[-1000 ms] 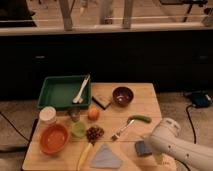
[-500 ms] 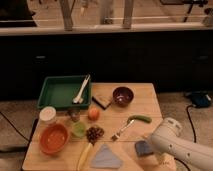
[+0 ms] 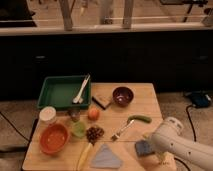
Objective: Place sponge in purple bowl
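Observation:
The sponge (image 3: 142, 147), a small blue-grey block, lies on the wooden table (image 3: 150, 102) near its front right corner. The white arm reaches in from the lower right, and my gripper (image 3: 150, 145) is right at the sponge's right side, largely hidden by the arm's white casing. The purple bowl (image 3: 123, 95) stands upright toward the back of the table, well behind and a little to the left of the sponge. Nothing shows inside it.
Between sponge and bowl lie a fork (image 3: 121, 131) and a green vegetable (image 3: 139, 118). A brown block (image 3: 102, 101) sits left of the bowl. Further left are a green tray (image 3: 52, 95), orange bowl (image 3: 53, 138), green cup (image 3: 78, 129), light-blue cloth (image 3: 106, 158) and banana (image 3: 84, 156).

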Motion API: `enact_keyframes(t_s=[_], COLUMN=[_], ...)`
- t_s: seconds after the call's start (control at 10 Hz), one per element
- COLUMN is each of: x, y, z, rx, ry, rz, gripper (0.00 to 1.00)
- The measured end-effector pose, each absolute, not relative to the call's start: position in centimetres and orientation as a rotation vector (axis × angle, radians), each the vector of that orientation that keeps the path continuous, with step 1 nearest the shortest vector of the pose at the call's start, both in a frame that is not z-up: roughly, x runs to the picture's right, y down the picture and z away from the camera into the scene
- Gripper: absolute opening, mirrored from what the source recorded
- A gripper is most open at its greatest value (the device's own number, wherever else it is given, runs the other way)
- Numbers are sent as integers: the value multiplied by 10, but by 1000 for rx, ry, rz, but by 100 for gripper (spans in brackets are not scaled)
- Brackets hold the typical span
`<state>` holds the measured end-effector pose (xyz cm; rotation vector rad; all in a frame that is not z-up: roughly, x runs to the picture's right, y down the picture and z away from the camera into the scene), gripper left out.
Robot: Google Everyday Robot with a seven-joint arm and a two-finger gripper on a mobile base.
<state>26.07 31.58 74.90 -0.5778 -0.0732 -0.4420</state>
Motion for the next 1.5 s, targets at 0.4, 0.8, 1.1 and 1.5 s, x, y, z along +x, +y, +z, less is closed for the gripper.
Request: enact_keyframes(t_s=[0.4,0.8,1.1,1.5], x=[262,262,263,262], y=[315,315,315,316], z=[752,753,754,755], rx=[-583,-590,-595,-603], ry=[-70,-69,-66,-64], rz=[-444,-449,-449,-459], gripper=[80,80,80,72])
